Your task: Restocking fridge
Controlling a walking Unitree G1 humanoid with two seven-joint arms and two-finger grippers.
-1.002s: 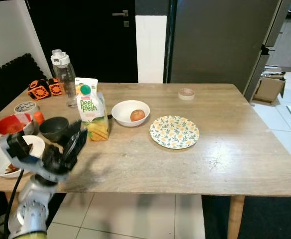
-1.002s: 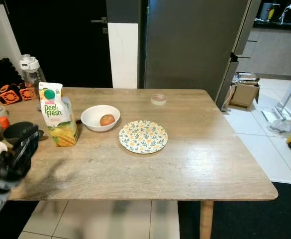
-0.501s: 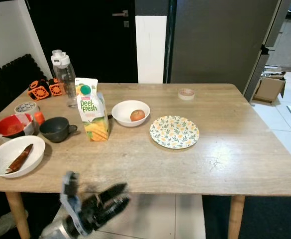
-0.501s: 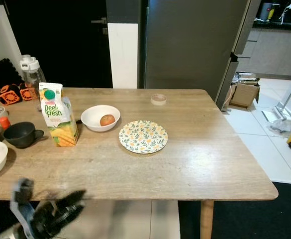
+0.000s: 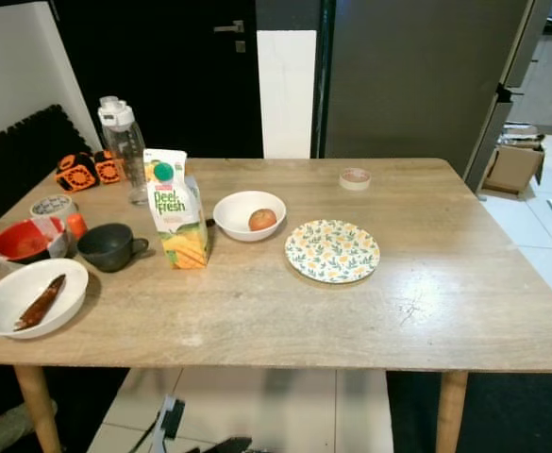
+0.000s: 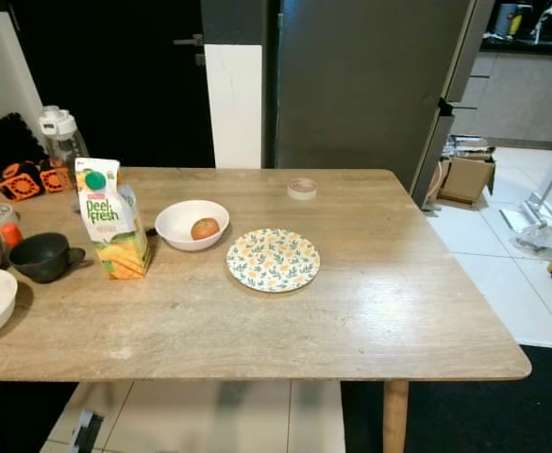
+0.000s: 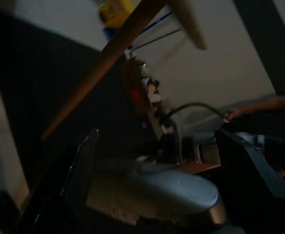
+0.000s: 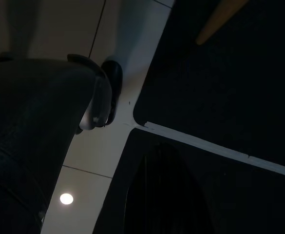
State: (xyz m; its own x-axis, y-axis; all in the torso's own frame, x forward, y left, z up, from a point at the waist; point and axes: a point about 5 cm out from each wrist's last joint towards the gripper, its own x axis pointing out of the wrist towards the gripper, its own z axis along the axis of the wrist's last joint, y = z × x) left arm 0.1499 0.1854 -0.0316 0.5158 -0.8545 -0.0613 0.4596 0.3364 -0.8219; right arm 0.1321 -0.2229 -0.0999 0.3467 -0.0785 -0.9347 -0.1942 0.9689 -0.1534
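Note:
An orange-and-white juice carton [image 5: 175, 208] with a green cap stands upright on the wooden table [image 5: 285, 316], left of centre. Beside it a white bowl [image 5: 238, 203] holds an apple [image 5: 262, 219]. The tall grey fridge [image 5: 417, 75] stands shut behind the table's far edge. My left gripper [image 7: 157, 165] hangs below the table's front edge, open and holding nothing; its wrist [image 5: 170, 418] shows low over the floor tiles. The right arm hangs idle, and its wrist view is dark, over floor tiles and a dark mat.
A flowered plate [image 5: 332, 251] lies mid-table, with a tape roll [image 5: 355, 178] at the far edge. At the left end are a water bottle [image 5: 125, 146], a black cup [image 5: 110, 246], a red bowl [image 5: 21, 241] and a white bowl [image 5: 11, 307] with something brown. A cardboard box [image 5: 511, 168] sits right of the fridge.
My left arm has dropped from over the table's front left corner to below the table edge. The things on the table have not moved.

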